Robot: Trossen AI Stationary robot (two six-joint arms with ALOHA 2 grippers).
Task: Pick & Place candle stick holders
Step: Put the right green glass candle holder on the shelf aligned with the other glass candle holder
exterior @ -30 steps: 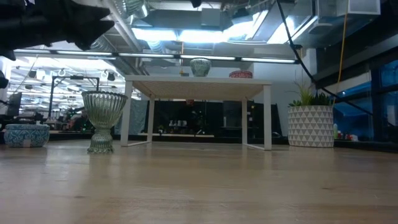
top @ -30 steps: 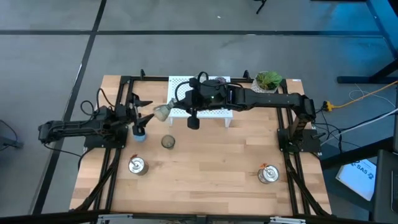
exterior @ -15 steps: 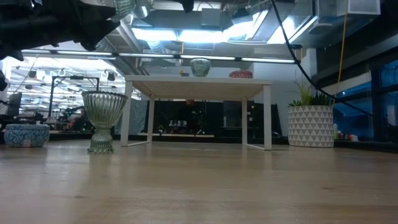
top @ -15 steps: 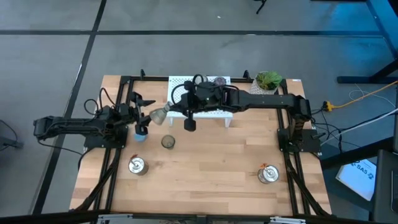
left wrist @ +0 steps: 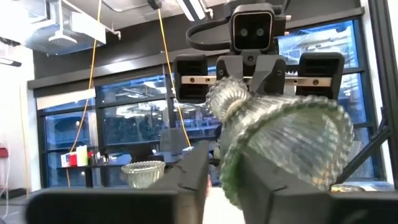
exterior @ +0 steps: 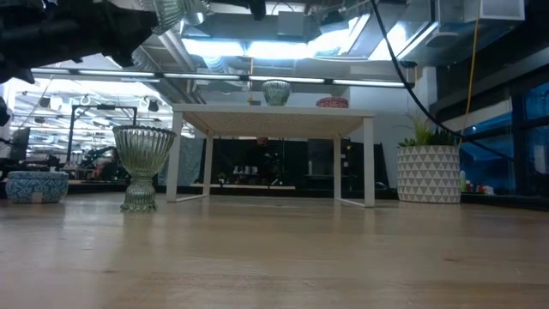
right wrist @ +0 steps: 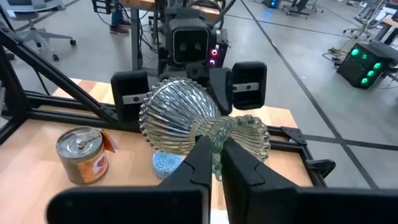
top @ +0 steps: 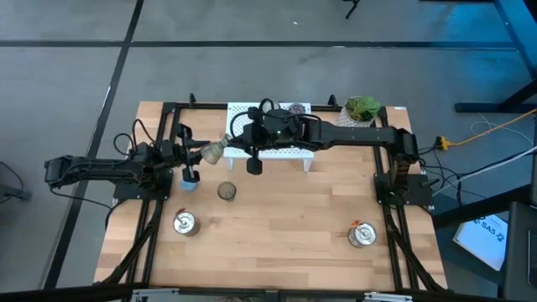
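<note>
The task looks partly done at best. One olive-clear glass holder (top: 216, 152) hangs in the air on its side, just off the left end of the white rack (top: 270, 151), which stands at the middle of the table's far edge. Both tools grip it: the left tool (top: 195, 151) has its fingers closed round the bowl end, and the right tool (right wrist: 213, 160) pinches the narrow stem near the foot. I judge this a hand-over between the arms, not yet finished.

On top of the rack sit a second glass holder (exterior: 275, 92) and a low pink one (exterior: 332, 103). These look already placed.

Left on the table (top: 277, 218): a blue holder (top: 188, 183) near the left edge, under the left arm; a third glass holder (top: 226, 192) standing upright between the blue one and the table's middle; a silver can (top: 184, 222) toward the near left corner, and another silver one (top: 362, 236) toward the near right corner. No holder can be seen to hold anything. The white pot with a green plant (top: 362, 109) stands at the far right corner.
</note>
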